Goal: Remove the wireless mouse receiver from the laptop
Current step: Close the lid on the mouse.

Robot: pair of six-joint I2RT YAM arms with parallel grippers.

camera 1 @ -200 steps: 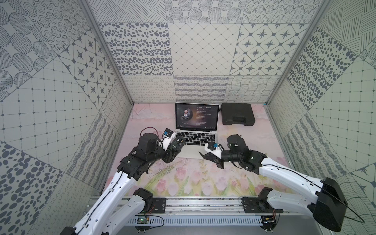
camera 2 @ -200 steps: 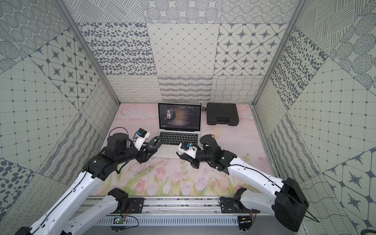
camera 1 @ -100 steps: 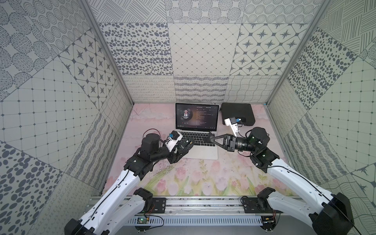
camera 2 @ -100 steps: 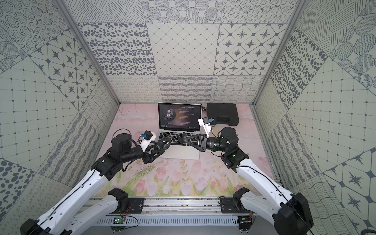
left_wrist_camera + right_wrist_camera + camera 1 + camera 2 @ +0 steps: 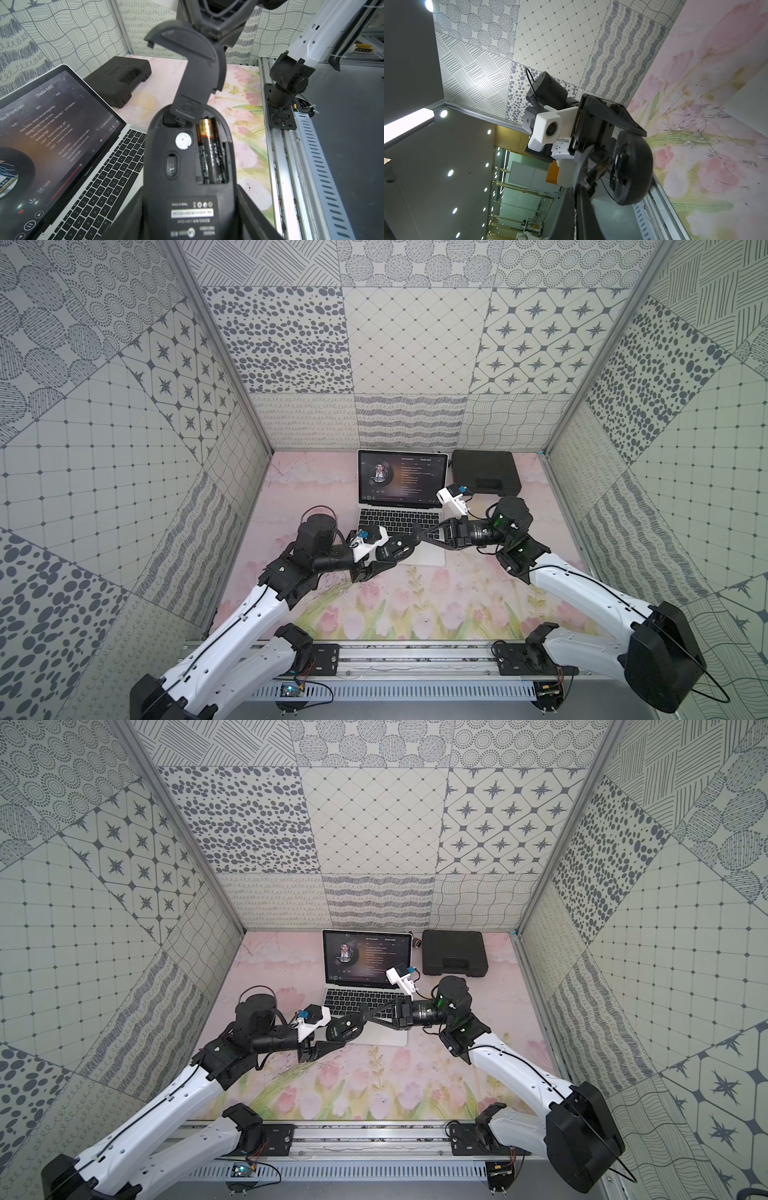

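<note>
Clamps the mouse [image 5: 187, 166] belly-up in the left gripper [image 5: 392, 553], with fingers part-spread and pressed against its two sides, over the laptop's [image 5: 386, 520] near edge. Pinches the curved battery cover [image 5: 193, 68] in the right gripper [image 5: 419, 536], with fingers pressed together on the thin shell and the cover's tab touching the rim of the open bay, just beside the battery [image 5: 209, 153]. Leaves the laptop open at the middle of the desk's [image 5: 415, 614] back edge, the black toolbox [image 5: 485, 470] just beside it toward the back right corner. Cannot make out the wireless mouse receiver in any view: no stub on the stretch of the laptop's right edge seen from the left wrist, the rest hidden behind the mouse. Cannot tell whether the dark slot under the tab holds it. Risks twisting the cover out of so thin a pinch if pushed off-line, then dropping it on the keys. Could skate or snap the tab if pressed at this steep tilt. Might also shut the bay with the receiver unaccounted for.
</note>
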